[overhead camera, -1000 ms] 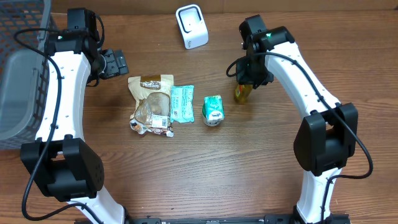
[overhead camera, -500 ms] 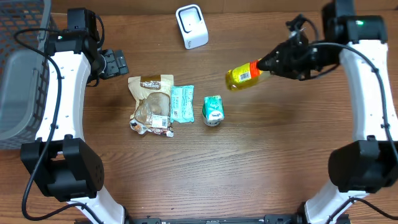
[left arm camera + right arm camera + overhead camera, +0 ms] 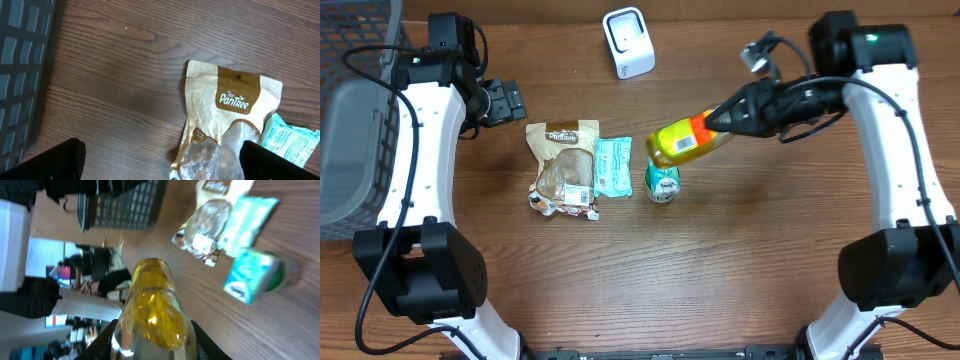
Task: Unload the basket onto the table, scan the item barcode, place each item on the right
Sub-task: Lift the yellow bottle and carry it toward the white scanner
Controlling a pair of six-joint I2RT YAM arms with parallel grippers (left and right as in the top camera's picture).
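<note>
Left of the white scanner, the left gripper hangs with jaws spread wide, holding nothing. Below the scanner lie a tan pouch and a green pack. Right of the scanner and lower, the right gripper squeezes the yellow bottle (tipped sideways, up in the air).

A tan PanTree pouch lies flat on the wooden worktop, its printed top pointing toward the far edge. A teal packet lies against the pouch's right side. Just right of the packet, and apart from it, sits a small green-and-white container. Well to the pouch's left is a dark mesh basket.
</note>
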